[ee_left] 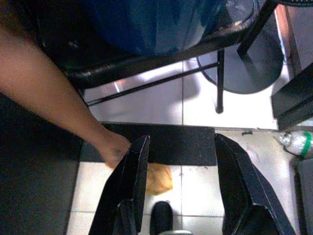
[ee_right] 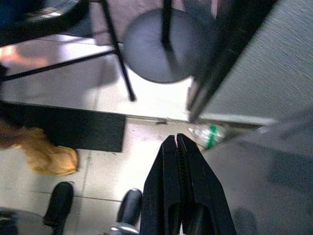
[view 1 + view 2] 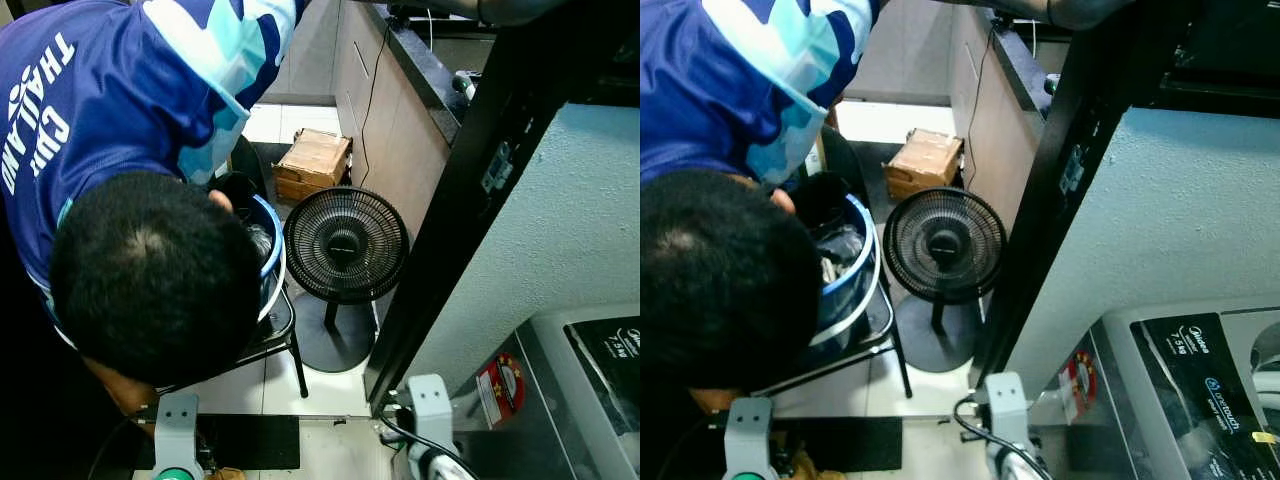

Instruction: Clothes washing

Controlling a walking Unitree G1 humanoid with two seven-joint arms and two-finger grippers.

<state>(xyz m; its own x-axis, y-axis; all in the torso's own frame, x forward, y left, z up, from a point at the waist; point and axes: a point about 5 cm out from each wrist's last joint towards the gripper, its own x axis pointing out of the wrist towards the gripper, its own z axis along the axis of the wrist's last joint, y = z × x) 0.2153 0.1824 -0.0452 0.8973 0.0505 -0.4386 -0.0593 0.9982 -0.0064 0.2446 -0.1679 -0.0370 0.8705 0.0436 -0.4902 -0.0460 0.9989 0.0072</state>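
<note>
Bending over in front of me on my left, a person in a blue printed jersey (image 3: 110,90) hides most of what sits there: their dark hair (image 3: 150,275) covers much of the round blue plastic laundry basket (image 3: 272,262), so I see only its rim and a dark tangle of clothes (image 3: 840,245) inside. How many garments it holds I cannot make out. The basket rests on one black metal-framed chair (image 3: 285,335), whose seat is mostly hidden.

My left gripper (image 1: 181,176) hangs low over the pale tiled floor (image 1: 146,100) with its two black fingers spread wide, holding nothing. Just beside its fingers the person's hand (image 1: 113,147) reaches down to one crumpled yellow-orange cloth (image 1: 157,178) lying on the tiles at the edge of a flat black floor mat (image 1: 171,142); the finger covers part of the cloth.

Right of the chair stands one black round-caged pedestal fan (image 3: 345,245) on a disc base. Behind it, one brown cardboard box (image 3: 315,162) sits on the floor by the wooden counter (image 3: 395,120).

My right gripper (image 2: 176,147) points at the floor with its fingers pressed together, empty. Near it lies one clear plastic bottle with a green band (image 2: 208,133), blurred.

At far right, the grey top-loading washing machine (image 3: 1180,370) is cut off by the frame edge.
</note>
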